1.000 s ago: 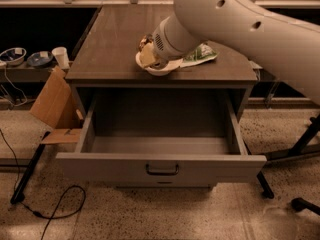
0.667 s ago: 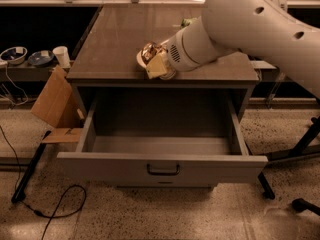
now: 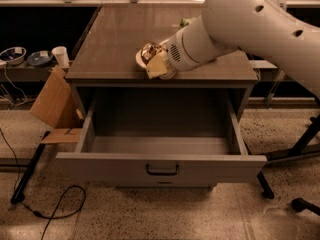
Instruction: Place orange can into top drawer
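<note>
Gripper [image 3: 154,64] low over the front edge of the cabinet [image 3: 112,39], jaws pinching the orange can [image 3: 148,51], top drawer [image 3: 100,167] standing open below, green bag [image 3: 186,22] behind the arm [image 3: 240,19]

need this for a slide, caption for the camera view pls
Robot arm's pincer at the orange can near the front edge of the cabinet top, with the top drawer pulled open below.

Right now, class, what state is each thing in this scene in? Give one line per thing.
top drawer: pulled open, no can in it.
orange can: at the gripper, above the cabinet top, not yet in the drawer.
gripper: near the cabinet top's front edge, at the can.
white bowl: on the cabinet top, mostly hidden.
paper cup: upright.
</note>
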